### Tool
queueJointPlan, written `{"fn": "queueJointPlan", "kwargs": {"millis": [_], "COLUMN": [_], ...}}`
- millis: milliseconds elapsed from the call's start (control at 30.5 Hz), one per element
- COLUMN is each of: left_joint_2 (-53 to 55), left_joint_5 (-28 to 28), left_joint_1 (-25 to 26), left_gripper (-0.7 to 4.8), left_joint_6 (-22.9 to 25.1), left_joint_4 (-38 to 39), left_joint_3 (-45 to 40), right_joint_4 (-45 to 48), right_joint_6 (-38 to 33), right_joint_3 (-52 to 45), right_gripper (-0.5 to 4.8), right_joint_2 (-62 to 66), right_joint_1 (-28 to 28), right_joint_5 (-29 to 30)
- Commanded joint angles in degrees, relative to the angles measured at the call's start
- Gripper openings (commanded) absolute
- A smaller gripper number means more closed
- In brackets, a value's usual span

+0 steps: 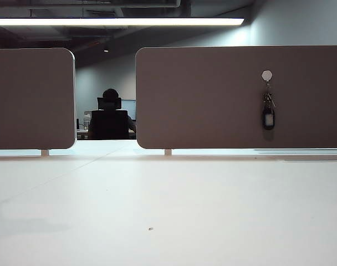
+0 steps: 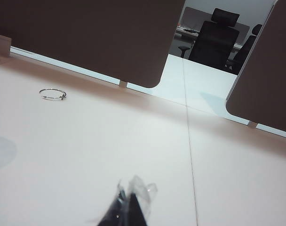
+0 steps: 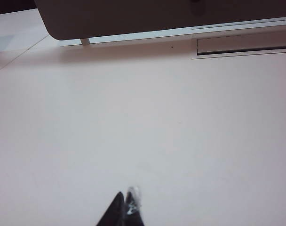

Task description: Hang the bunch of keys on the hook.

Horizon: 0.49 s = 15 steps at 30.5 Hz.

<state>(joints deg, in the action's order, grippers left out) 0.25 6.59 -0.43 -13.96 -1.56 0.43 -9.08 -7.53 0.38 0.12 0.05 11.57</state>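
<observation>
Behind a bare white tabletop (image 1: 168,210), two brown rounded divider panels (image 1: 240,97) are standing, and the bunch of small silver-grey keys with its oblong black fob (image 1: 268,113) is already hanging, long axis vertical, from the tiny pale grey hexagonal hook plate (image 1: 267,75) on the right panel. Both arms are resting low with tips pressed together and pinching nothing: the left pincer (image 2: 129,209) and the right pincer (image 3: 125,209) are pointing over the tabletop. The keys are lying up and away on the right arm's side, so it judges nearer, though the job is looking finished.

I am seeing the bunch of keys (image 1: 268,112) hanging straight down from the hook (image 1: 267,77), its black fob with the pale face lowest, lying flat against the brown panel (image 1: 213,94).
</observation>
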Motion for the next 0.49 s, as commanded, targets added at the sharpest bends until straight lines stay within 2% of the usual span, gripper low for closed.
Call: {"fn": "queueJointPlan", "kwargs": {"millis": [33,295,393,491], "left_joint_2": [0.1,0.1,0.1,0.1], "left_joint_5": [-0.3,-0.6,-0.7,-0.6], "left_joint_1": [0.1,0.1,0.1,0.1], "left_gripper": [-0.05,-0.05,-0.05,-0.05], "left_joint_6": [0.1,0.7,5.2,6.4], "left_joint_4": [-0.7,-1.2,-3.1,-4.2], "left_joint_3": [0.0,0.0,0.0,0.0], "right_joint_4": [0.3,0.3,0.3,0.6], "right_joint_6": [-0.2,-0.2,-0.2,0.1], "right_joint_3": [-0.2,-0.2,-0.2,-0.2], "right_gripper": [0.01,0.01,0.01,0.01], "right_joint_2": [0.0,0.0,0.0,0.0], "right_joint_1": [0.1,0.1,0.1,0.1], "right_joint_5": [-0.1,-0.1,-0.1,-0.2]}}
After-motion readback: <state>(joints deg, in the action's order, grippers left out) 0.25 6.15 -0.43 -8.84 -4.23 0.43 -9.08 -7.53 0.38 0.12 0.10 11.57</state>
